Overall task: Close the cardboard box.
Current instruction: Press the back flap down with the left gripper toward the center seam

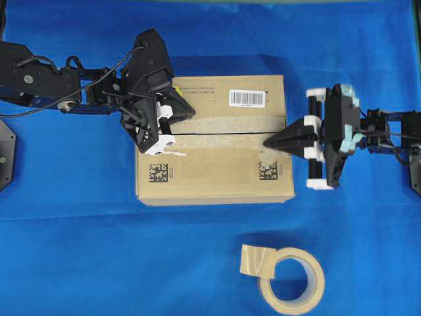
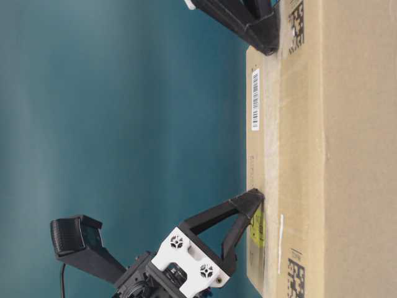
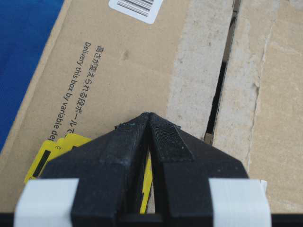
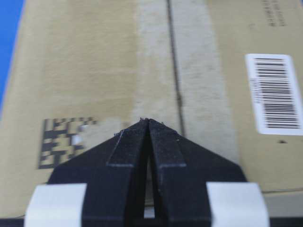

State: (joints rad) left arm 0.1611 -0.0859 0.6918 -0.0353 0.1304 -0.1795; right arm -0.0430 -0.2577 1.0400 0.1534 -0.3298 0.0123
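Observation:
The cardboard box sits mid-table with its top flaps folded flat, leaving a narrow dark seam between them. My left gripper is shut and empty. Its tip rests on the far flap near the box's left end, beside a yellow sticker; it also shows in the left wrist view. My right gripper is shut and empty, with its tip on the near flap at the right end, just by the seam; it also shows in the right wrist view. The barcode label is on the far flap.
A beige tape roll with a loose end lies on the blue cloth in front of the box, to the right. Both arms reach in from the sides. In the table-level view the box fills the right side.

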